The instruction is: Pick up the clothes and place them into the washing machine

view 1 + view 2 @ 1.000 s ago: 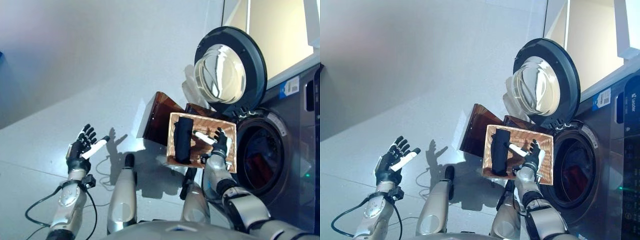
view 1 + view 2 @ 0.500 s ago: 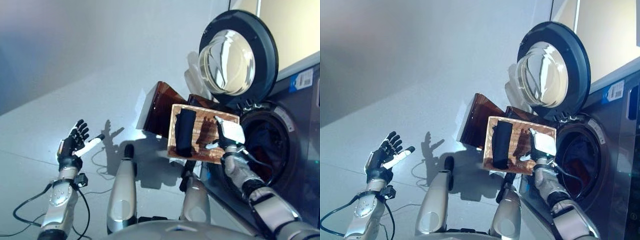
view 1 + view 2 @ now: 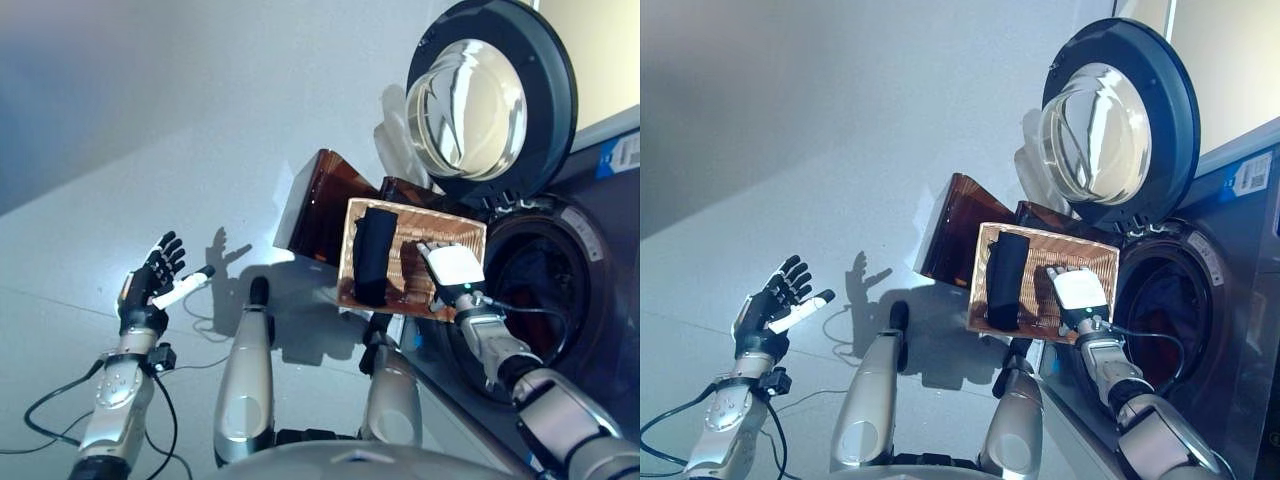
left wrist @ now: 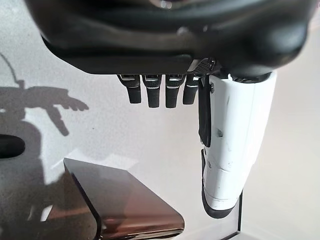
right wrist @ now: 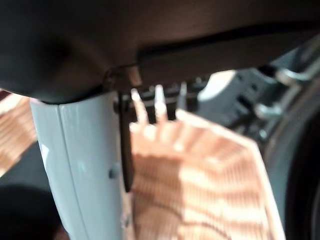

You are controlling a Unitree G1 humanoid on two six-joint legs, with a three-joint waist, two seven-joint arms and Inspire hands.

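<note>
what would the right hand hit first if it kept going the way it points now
Probably the basket. The right hand hangs over its woven bottom, fingers reaching toward the far rim, as the right wrist view also shows. The dark cloth lies off to its left, out of that line. Depth is hard to judge.

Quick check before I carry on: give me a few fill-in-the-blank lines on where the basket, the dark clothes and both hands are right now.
1. The washing machine door stands ____.
2. The dark clothes lie inside the woven ____.
3. The right hand is at the basket, while the left hand holds ____.
4. The left hand's fingers are ____.

Missing words: open; basket; nothing; spread open
</note>
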